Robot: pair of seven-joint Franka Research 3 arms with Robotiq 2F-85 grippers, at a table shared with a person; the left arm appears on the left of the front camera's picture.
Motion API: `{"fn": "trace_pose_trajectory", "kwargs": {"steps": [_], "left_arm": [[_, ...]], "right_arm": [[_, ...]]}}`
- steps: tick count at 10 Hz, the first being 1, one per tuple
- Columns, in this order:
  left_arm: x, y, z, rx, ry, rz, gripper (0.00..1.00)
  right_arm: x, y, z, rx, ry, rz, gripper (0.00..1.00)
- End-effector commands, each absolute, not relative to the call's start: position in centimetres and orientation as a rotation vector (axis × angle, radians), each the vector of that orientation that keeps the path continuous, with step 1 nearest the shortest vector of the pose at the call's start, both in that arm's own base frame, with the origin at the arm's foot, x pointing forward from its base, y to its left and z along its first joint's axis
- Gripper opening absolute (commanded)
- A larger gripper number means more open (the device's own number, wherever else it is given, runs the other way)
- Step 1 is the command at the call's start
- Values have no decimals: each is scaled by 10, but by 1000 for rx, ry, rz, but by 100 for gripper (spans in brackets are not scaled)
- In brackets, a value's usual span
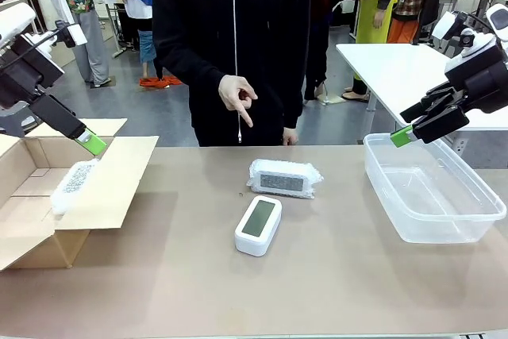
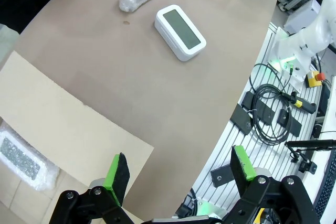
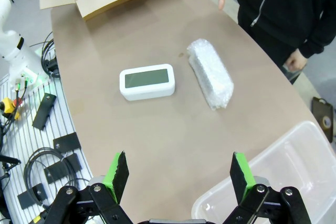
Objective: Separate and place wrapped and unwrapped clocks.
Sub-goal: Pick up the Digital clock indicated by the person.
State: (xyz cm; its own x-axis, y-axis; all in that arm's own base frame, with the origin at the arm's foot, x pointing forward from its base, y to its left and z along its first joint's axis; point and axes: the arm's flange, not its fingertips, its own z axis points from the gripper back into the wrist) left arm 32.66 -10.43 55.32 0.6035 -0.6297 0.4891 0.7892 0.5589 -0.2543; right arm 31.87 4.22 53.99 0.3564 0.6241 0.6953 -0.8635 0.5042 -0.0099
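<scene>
My left gripper [image 2: 179, 169] and right gripper [image 3: 178, 169] gape wide and empty: one bubble-wrapped white clock [image 1: 74, 185] lies in the brown cardboard box [image 1: 119, 184] at left, while the second bubble-wrapped clock [image 1: 284, 178] and the bare white rectangular clock [image 1: 259, 225] wait mid-table, unsorted.

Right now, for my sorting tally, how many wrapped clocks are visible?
2. One wrapped clock lies mid-table beside the bare clock; the other in the cardboard box. More could hide there.

Brown table [image 1: 357, 275]. Open cardboard box [image 1: 119, 172] at left end, flaps spread. Clear plastic bin [image 1: 444, 228] at right end. Person in black jacket [image 1: 230, 37] at far edge. Coiled cables [image 2: 270, 140] beside table.
</scene>
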Motion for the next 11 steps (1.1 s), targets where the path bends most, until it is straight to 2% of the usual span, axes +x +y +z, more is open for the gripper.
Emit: {"fn": "trace_pose_trajectory", "kwargs": {"steps": [1, 4, 6, 9, 11], "left_arm": [[326, -104, 554, -476, -358, -866, 100], [327, -104, 553, -480, -364, -858, 100], [336, -130, 582, -407, -413, -925, 100], [356, -198, 621, -279, -459, -1012, 100], [382, -267, 628, -158, -468, -1059, 100]], "right_arm": [[322, 43, 538, 424, -715, 1007, 100], [322, 43, 538, 424, -715, 1007, 100], [322, 43, 538, 424, -715, 1007, 100], [322, 43, 538, 424, -715, 1007, 100], [322, 43, 538, 424, -715, 1007, 100]]}}
